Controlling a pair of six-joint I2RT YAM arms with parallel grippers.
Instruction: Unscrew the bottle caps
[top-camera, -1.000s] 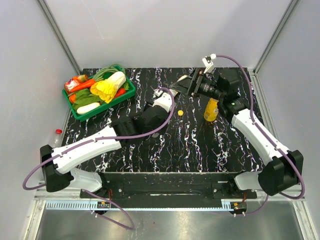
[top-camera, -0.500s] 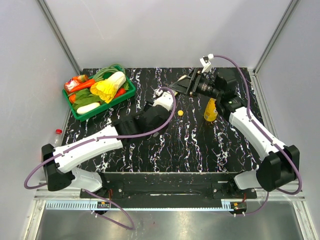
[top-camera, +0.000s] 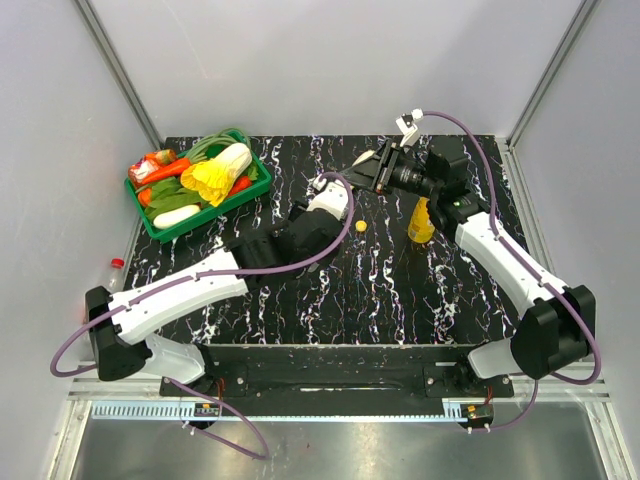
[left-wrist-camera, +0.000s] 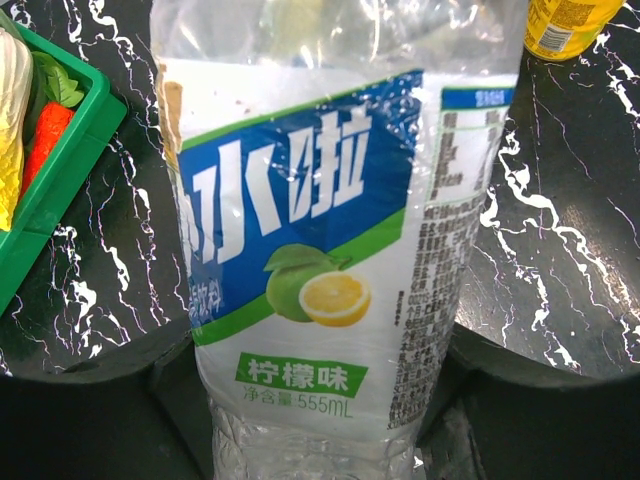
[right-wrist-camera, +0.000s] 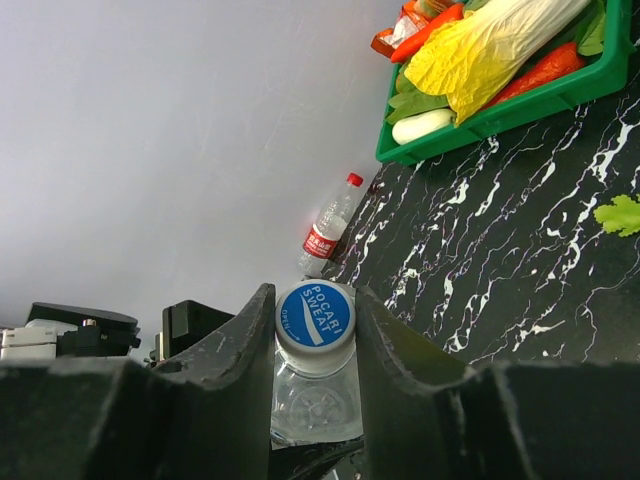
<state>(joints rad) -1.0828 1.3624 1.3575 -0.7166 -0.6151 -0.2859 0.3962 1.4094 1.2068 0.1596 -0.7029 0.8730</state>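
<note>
The red-label bottle (top-camera: 115, 270) sits beyond the table's (top-camera: 400, 290) left edge. Mid-table, the left gripper (left-wrist-camera: 320, 375) clamps the blue-label bottle (left-wrist-camera: 320, 200), whose long axis slants cap-first toward the far right. There the right gripper (right-wrist-camera: 313, 300), now slightly further left, pinches its cap (right-wrist-camera: 315, 318). The orange bottle (top-camera: 422, 222) stands upright nearby.

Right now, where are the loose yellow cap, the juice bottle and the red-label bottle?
loose yellow cap (top-camera: 361, 226), top view, its flat top.
juice bottle (top-camera: 421, 225), top view, its yellow body.
red-label bottle (right-wrist-camera: 322, 239), right wrist view, its red label.
</note>
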